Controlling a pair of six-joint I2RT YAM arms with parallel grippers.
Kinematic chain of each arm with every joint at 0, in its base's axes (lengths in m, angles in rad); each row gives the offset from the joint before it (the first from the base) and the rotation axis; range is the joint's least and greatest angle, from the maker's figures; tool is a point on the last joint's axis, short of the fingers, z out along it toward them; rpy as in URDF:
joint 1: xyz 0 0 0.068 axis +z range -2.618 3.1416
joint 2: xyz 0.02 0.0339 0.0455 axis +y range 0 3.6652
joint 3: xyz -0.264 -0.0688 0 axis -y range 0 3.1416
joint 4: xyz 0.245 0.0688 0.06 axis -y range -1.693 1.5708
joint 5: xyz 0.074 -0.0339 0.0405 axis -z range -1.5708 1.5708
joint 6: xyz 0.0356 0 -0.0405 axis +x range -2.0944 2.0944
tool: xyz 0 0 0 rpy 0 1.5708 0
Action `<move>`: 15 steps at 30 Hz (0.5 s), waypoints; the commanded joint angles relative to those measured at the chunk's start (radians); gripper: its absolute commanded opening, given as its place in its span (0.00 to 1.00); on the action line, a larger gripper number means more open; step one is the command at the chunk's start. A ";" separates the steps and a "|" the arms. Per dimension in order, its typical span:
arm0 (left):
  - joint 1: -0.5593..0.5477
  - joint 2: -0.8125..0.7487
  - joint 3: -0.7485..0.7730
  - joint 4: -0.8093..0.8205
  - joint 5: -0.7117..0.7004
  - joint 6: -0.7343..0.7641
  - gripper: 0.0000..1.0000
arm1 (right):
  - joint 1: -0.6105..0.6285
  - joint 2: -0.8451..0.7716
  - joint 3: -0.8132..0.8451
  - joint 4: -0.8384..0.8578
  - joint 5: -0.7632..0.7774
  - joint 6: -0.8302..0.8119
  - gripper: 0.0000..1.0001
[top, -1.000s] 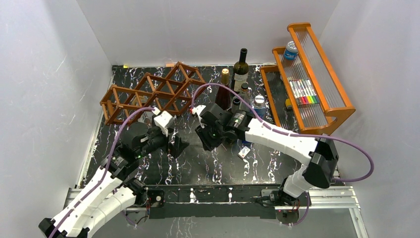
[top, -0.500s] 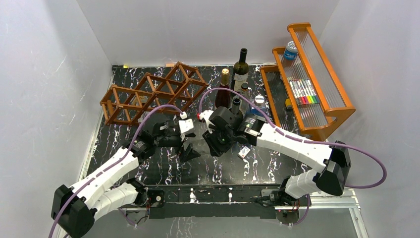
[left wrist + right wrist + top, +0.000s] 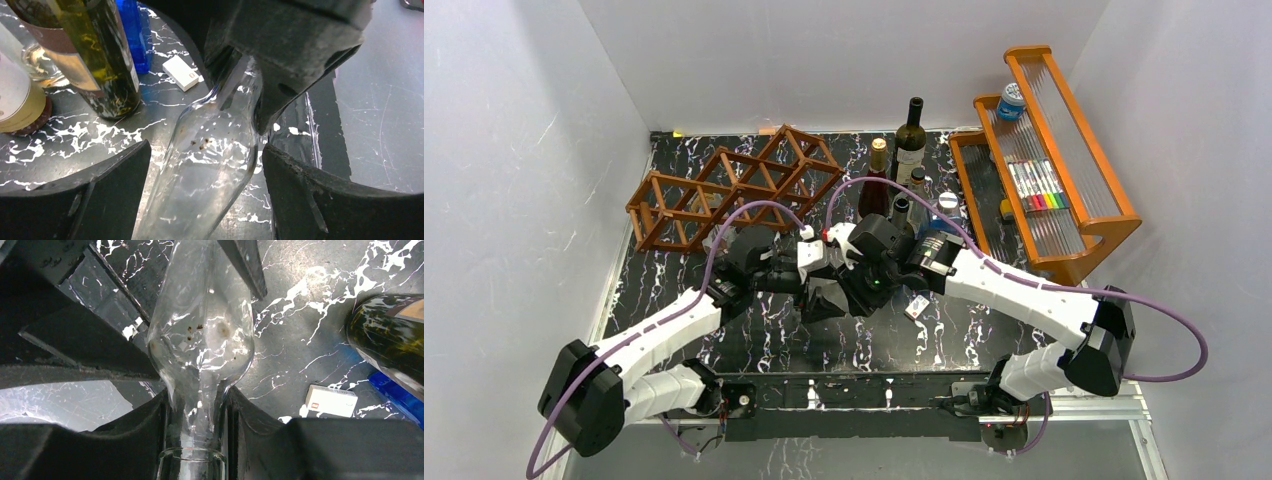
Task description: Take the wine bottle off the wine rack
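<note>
left claw (image 3: 205,185) has swung in, spread wide around the wine bottle (image 3: 202,335); right claw (image 3: 196,410) grips its neck. already clear of the wine rack (image 3: 734,185); likely only placing remains.

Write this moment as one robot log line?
right gripper: shut on clear bottle neck | left gripper: open around bottle body | wine rack: bottle off it

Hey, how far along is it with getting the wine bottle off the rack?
Done: the wine rack shows no bottle in its cells from above, and the clear wine bottle is out over the table. In hand: the right gripper is shut on its neck, while the left gripper straddles the body with jaws open. Left: probably only a handover or setting it down.
</note>
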 commanded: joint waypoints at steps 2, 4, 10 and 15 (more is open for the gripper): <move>-0.038 0.002 -0.029 0.163 0.058 -0.063 0.77 | -0.003 -0.053 0.017 0.079 -0.033 -0.010 0.00; -0.051 0.014 -0.028 0.147 0.045 -0.057 0.72 | -0.003 -0.053 0.022 0.082 -0.034 -0.008 0.00; -0.069 -0.006 -0.048 0.127 -0.029 -0.041 0.43 | -0.003 -0.059 0.027 0.077 -0.009 -0.008 0.01; -0.073 -0.038 -0.050 0.078 -0.118 -0.035 0.21 | -0.003 -0.111 0.004 0.083 0.085 -0.004 0.46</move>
